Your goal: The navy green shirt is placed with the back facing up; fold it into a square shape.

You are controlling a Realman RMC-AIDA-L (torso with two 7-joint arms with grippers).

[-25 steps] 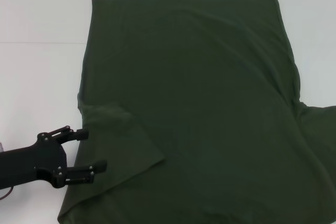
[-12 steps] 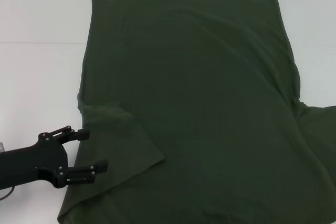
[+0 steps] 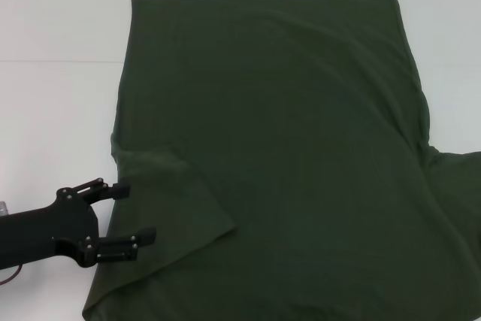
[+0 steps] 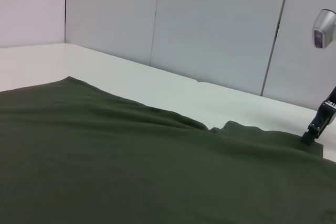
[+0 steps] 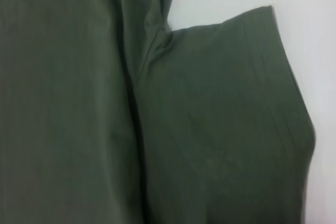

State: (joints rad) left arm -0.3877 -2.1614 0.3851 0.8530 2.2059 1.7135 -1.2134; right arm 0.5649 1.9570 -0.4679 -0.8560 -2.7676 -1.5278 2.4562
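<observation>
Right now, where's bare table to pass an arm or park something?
Bare table lies left of the shirt, beyond the open left end effector, and along its far hem. A narrower strip runs on the right above the sleeve. The centre and near right are covered.

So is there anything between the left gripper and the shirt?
No. In the head view the open left gripper sits right at the shirt's folded-in sleeve edge, with no other object between them.
</observation>
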